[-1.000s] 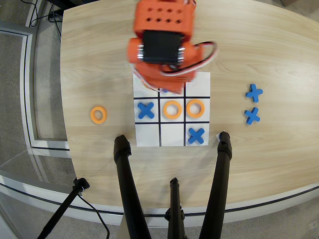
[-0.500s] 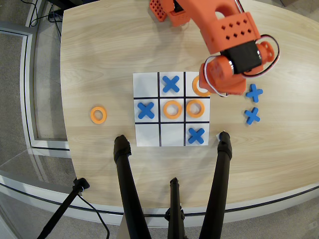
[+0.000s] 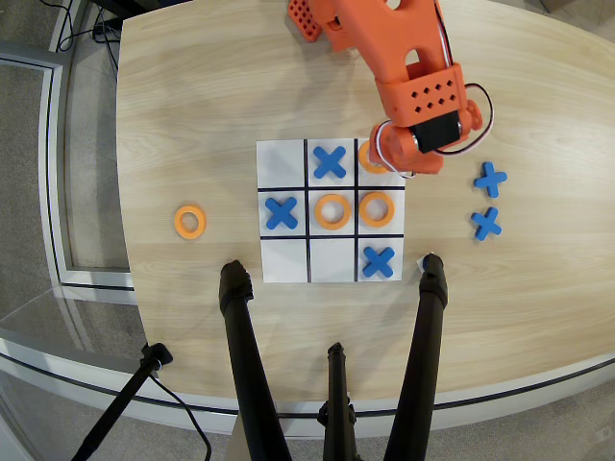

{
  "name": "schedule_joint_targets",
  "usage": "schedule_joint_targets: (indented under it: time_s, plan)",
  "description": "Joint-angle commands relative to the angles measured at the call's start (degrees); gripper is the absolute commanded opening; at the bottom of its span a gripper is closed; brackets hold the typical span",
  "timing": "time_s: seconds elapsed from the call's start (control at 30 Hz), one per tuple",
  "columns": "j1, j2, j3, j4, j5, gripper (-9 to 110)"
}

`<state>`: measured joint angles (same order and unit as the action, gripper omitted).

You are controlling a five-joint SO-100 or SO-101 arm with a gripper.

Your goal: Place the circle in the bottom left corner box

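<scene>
One circle (image 3: 367, 157) in corner box (image 3: 381, 163), arm above

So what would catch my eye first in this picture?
Probably the bright orange robot arm reaching in from the top of the overhead view, hanging over the upper-right cell of a paper grid. Then the game itself: blue crosses and orange rings fill several cells, with one spare ring lying alone on the left.

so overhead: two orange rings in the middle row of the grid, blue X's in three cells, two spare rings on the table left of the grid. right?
Not quite. The overhead view shows one spare ring on the table left of the grid, not two. The rest holds: two rings sit in the middle row, and blue X's fill three cells.
</scene>
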<state>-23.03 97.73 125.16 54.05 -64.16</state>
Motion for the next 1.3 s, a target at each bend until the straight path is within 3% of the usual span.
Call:
schedule_joint_targets:
  time_s: [0.0, 1.27]
  plan:
    - [-0.62, -0.09, 1.14, -2.02, 0.44, 0]
    - [0.88, -2.90, -0.35, -4.83, 0.26, 4]
